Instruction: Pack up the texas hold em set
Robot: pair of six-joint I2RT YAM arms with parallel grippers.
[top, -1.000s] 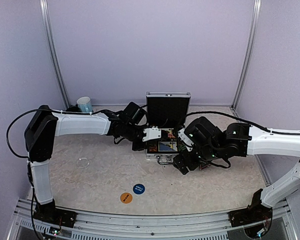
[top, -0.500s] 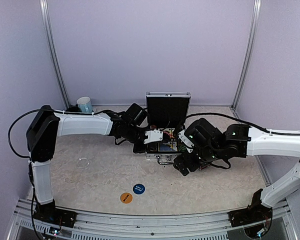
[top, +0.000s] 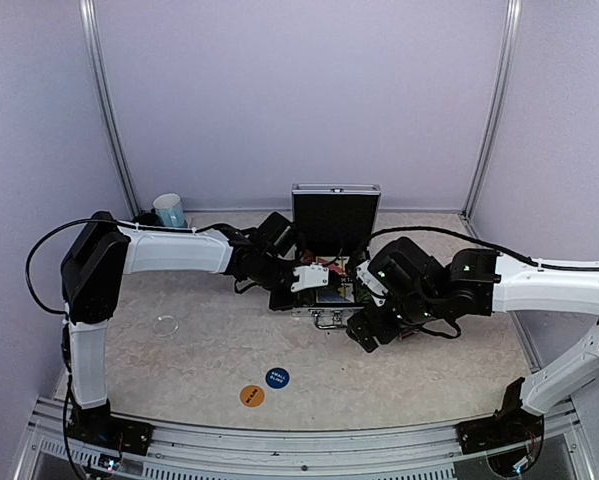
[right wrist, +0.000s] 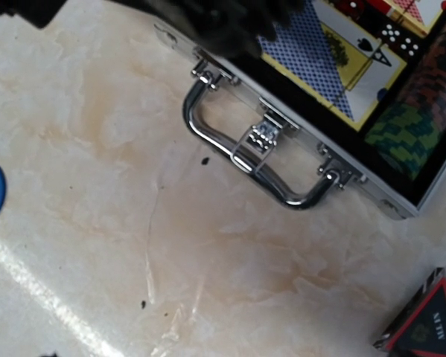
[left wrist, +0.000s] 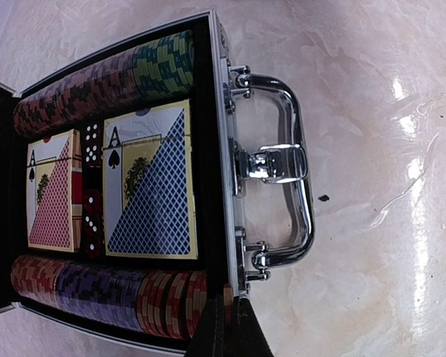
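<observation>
The silver case lies open at mid-table with its black lid upright. In the left wrist view it holds chip rows, two card decks and dice. My left gripper is shut at the case's front corner by the handle. A chip edge shows right at its tips; whether it is pinched I cannot tell. My right gripper hovers open over bare table in front of the case, holding nothing. The blue button, orange button and dark triangular marker lie loose.
A light blue mug stands at the back left near the frame post. A small clear ring lies on the table's left side. The walls close in on three sides.
My left gripper has shifted a little nearer, down to the case's front edge. The right arm has hardly moved.
</observation>
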